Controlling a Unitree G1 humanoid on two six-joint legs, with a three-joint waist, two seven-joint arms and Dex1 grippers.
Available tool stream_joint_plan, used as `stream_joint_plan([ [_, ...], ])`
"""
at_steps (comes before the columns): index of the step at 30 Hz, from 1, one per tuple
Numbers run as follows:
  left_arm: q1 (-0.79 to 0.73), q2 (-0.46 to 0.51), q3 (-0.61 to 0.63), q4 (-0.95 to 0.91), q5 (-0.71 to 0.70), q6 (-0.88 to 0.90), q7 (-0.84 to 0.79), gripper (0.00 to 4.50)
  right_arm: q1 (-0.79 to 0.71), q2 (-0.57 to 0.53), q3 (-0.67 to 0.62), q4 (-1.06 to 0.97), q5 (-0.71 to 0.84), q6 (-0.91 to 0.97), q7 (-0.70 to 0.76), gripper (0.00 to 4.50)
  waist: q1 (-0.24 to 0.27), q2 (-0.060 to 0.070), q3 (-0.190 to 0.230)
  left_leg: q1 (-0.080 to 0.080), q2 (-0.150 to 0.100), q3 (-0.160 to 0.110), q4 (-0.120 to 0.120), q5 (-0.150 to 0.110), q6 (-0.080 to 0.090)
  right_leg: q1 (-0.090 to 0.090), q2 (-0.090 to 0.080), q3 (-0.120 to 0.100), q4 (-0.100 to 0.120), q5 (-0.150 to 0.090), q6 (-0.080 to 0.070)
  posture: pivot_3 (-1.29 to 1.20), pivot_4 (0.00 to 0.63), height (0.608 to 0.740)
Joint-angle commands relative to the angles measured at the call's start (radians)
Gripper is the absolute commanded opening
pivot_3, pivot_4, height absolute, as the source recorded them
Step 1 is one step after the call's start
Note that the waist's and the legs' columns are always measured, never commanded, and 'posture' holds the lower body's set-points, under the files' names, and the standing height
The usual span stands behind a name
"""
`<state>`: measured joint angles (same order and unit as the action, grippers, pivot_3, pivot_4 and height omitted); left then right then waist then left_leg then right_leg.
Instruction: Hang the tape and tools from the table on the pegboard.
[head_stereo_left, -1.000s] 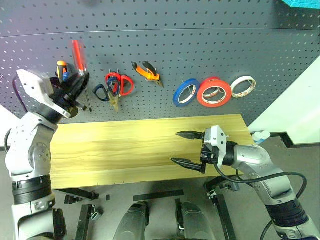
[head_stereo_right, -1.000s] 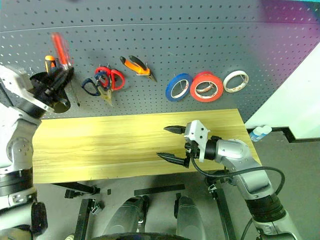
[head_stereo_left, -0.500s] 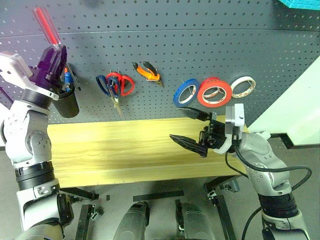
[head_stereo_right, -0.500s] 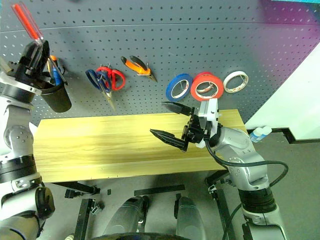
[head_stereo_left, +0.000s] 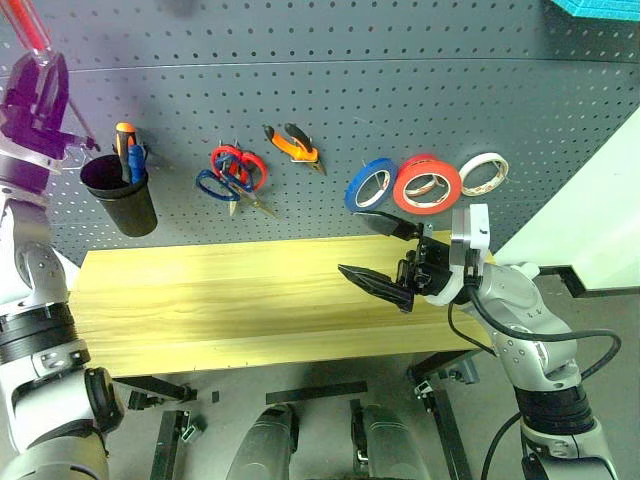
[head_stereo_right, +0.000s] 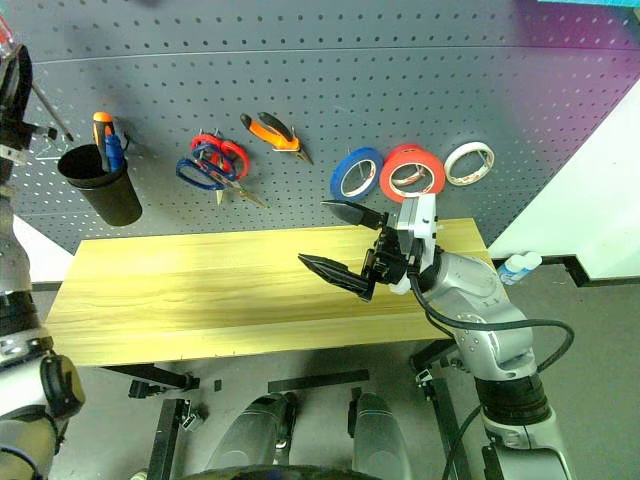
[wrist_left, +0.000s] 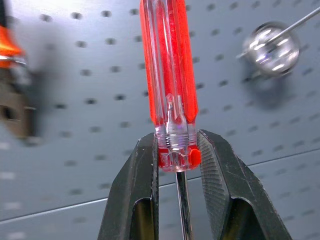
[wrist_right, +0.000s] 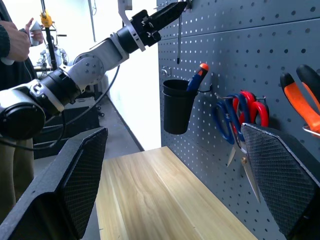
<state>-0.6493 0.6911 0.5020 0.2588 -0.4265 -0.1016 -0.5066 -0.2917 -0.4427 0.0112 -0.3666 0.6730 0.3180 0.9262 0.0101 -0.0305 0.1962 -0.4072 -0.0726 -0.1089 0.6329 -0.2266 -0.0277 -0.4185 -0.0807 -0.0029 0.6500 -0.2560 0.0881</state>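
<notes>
My left gripper (head_stereo_left: 42, 62) is raised at the upper left, in front of the pegboard (head_stereo_left: 420, 90), and is shut on the small red-handled screwdriver (wrist_left: 167, 65). The handle sticks out past the fingertips and the thin shaft runs back between the fingers. My right gripper (head_stereo_left: 385, 255) hangs open and empty over the right part of the table (head_stereo_left: 220, 290). The orange-red tape (head_stereo_left: 427, 185), the orange-and-black pliers (head_stereo_left: 292, 143) and the dark-handled scissors (head_stereo_left: 215, 185) hang on the pegboard.
A black cup (head_stereo_left: 120, 200) with an orange-handled driver hangs on the board just below and right of my left gripper. Red-handled scissors (head_stereo_left: 243, 163), a blue roll (head_stereo_left: 372, 186) and a white roll (head_stereo_left: 485, 173) hang there too. A person (wrist_right: 15, 45) stands beyond the table's far end.
My left arm has lifted the screwdriver up and to the left, from beside the black cup to above it. The right gripper rose higher above the table early on, then stayed still.
</notes>
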Motion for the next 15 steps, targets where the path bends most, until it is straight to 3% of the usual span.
stream_joint_plan([
  [1, -0.047, 0.051, 0.028, 0.067, 0.019, -0.089, -0.014, 0.78, -0.007, 0.006, -0.015, -0.036, 0.021, -0.009, -0.001, 4.50, 0.000, 0.000, 0.000, 0.000, 0.000, 0.000, 0.000, 0.000, 0.000, 0.000, 0.000, 0.000, 0.000, 0.000, 0.000, 0.01, 0.106, 0.740],
  [15, -0.053, 0.031, -0.033, 0.374, 0.072, -0.277, -0.085, 0.78, -0.005, 0.002, -0.017, -0.037, 0.019, -0.010, 0.001, 4.50, -0.001, -0.002, -0.013, 0.000, 0.000, 0.000, 0.002, 0.000, 0.000, 0.000, 0.000, 0.000, 0.002, 0.001, 0.000, 0.01, 0.101, 0.740],
])
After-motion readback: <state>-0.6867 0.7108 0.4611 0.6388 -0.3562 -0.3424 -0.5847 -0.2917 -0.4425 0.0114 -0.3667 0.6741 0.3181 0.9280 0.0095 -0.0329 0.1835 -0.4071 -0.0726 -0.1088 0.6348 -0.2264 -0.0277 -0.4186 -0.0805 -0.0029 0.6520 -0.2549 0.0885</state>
